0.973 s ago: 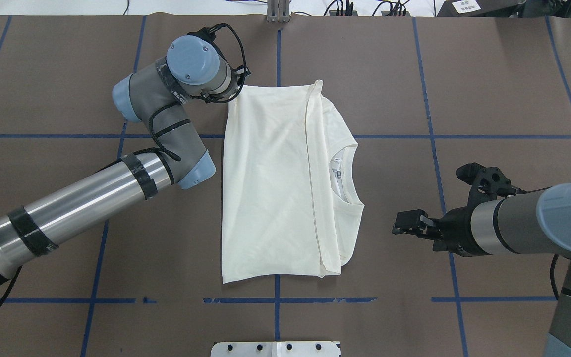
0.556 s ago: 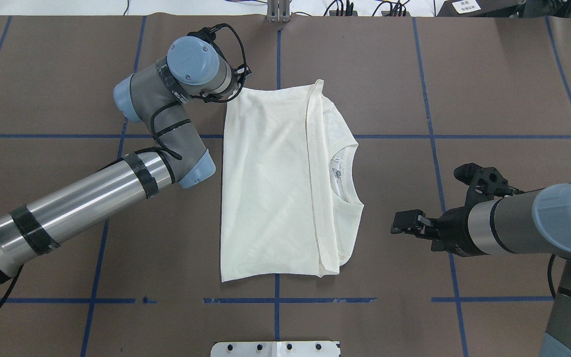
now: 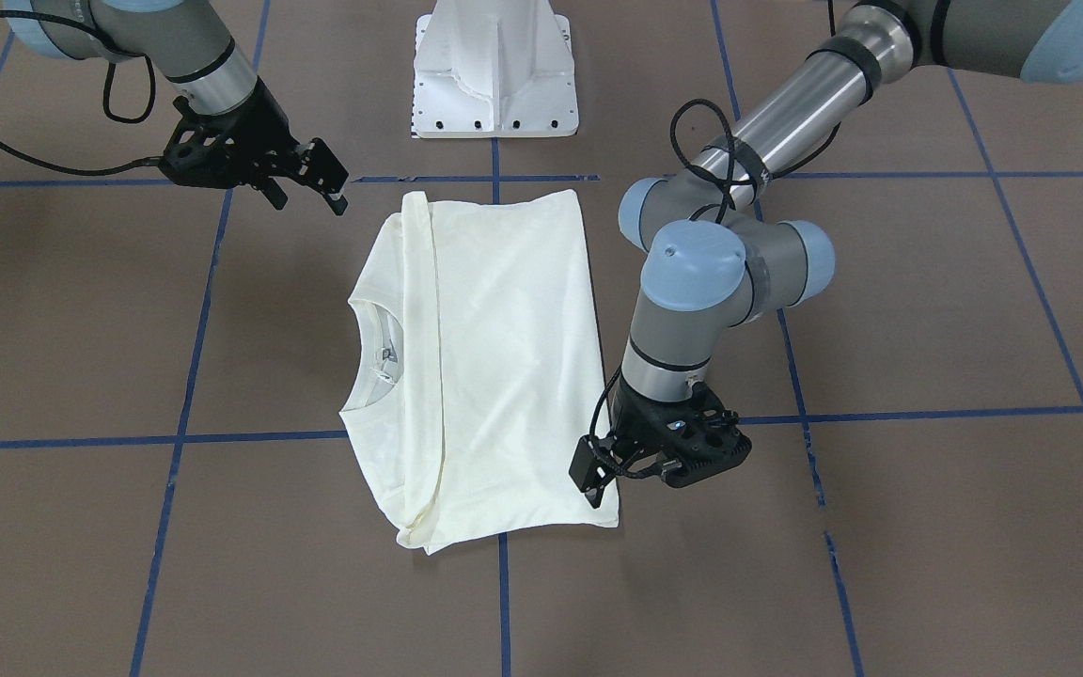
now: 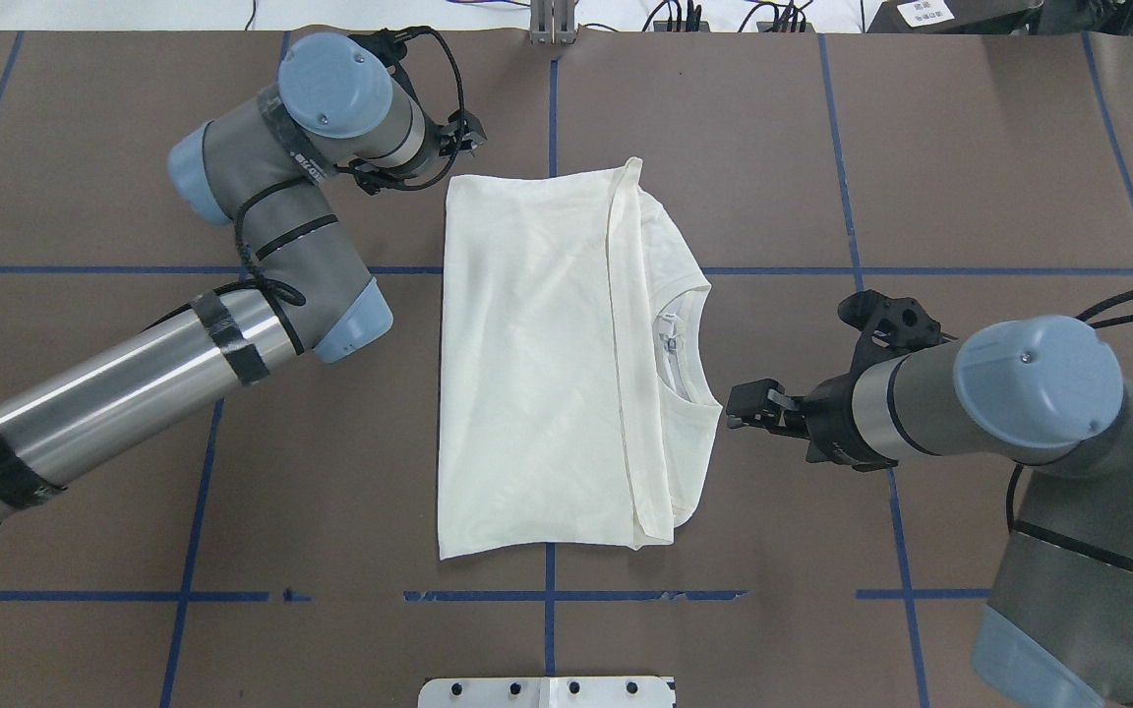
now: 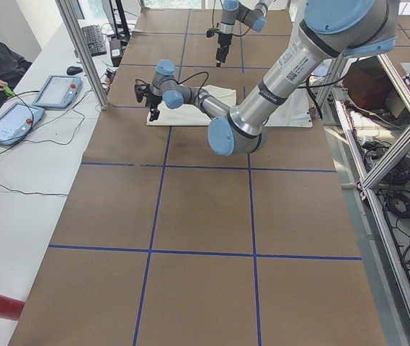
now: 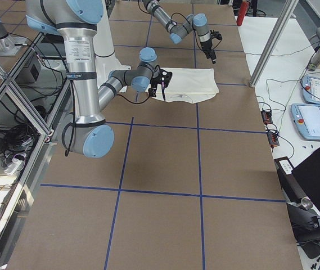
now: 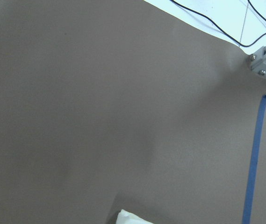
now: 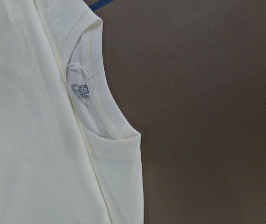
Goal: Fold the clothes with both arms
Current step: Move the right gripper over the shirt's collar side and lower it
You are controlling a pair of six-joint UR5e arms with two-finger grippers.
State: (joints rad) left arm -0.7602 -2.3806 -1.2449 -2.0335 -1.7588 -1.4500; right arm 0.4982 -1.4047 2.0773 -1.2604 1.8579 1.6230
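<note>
Cream-white folded T-shirt [image 4: 537, 364] lying flat on the brown blue-taped table [image 4: 970, 177], ribbed neck facing right, I am holding my right black two-finger tool [image 4: 739, 405] open just beside that neck, my left tool [image 3: 595, 475] hanging by the shirt's far left corner, also open

The left grey-and-silver tubular arm [image 4: 114, 393] stretches forward, wrist bent so its black two-finger left gripper [image 3: 593, 473] points straight down; its fingers are apart; the right grey-and-silver tubular arm [image 4: 1029, 388] runs level, its black two-finger right gripper [image 3: 306, 193] aimed nearly straight down, fingers apart, empty.
</note>
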